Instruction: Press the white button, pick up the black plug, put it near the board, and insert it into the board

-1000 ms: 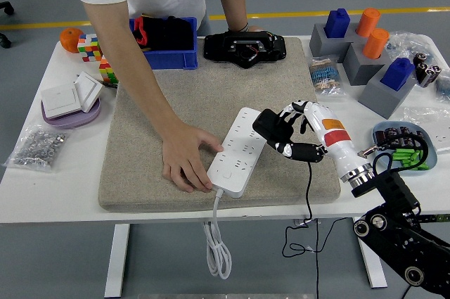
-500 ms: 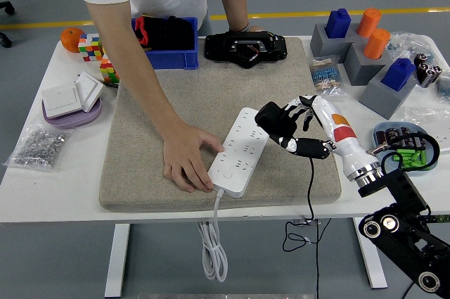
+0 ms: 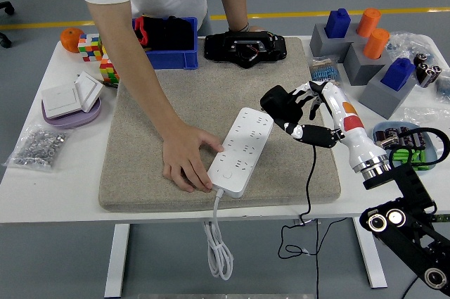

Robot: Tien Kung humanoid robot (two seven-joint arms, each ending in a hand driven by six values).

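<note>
Counts first: one white power strip (image 3: 241,151), one black plug (image 3: 277,101), one robot hand in view, one person's hand (image 3: 184,163) on the strip. Power strip lies diagonally on the grey felt mat (image 3: 204,95), its white button (image 3: 227,174) at the near end, white cable (image 3: 216,243) dropping off the counter (image 3: 49,190) edge below it. Person's hand rests flat beside the strip's near-left end, fingers touching its edge, apart from the robot.

Right hand (image 3: 301,111), white-shelled with black fingers, is just right of the strip's far end, clenched around the black plug. Plug is a chunky matte black block, sticking out of the hand toward the strip, held above the mat just off the strip's far-right corner; cannot tell if it touches the strip. Thin black cord (image 3: 309,179) hangs from the hand, runs down over the mat's near edge.

Elsewhere relative to the strip: behind it, one blue bin (image 3: 169,56) and one black device (image 3: 244,48) at the mat's far edge. Far left: one orange (image 3: 70,39), two colour-cube puzzles (image 3: 90,47), wall switches (image 3: 69,93) on a purple plate, one bag of small metal parts (image 3: 36,145). Far right: three grey blocks (image 3: 360,65) carrying two blue and two orange pegs, one dish of batteries (image 3: 404,145).
</note>
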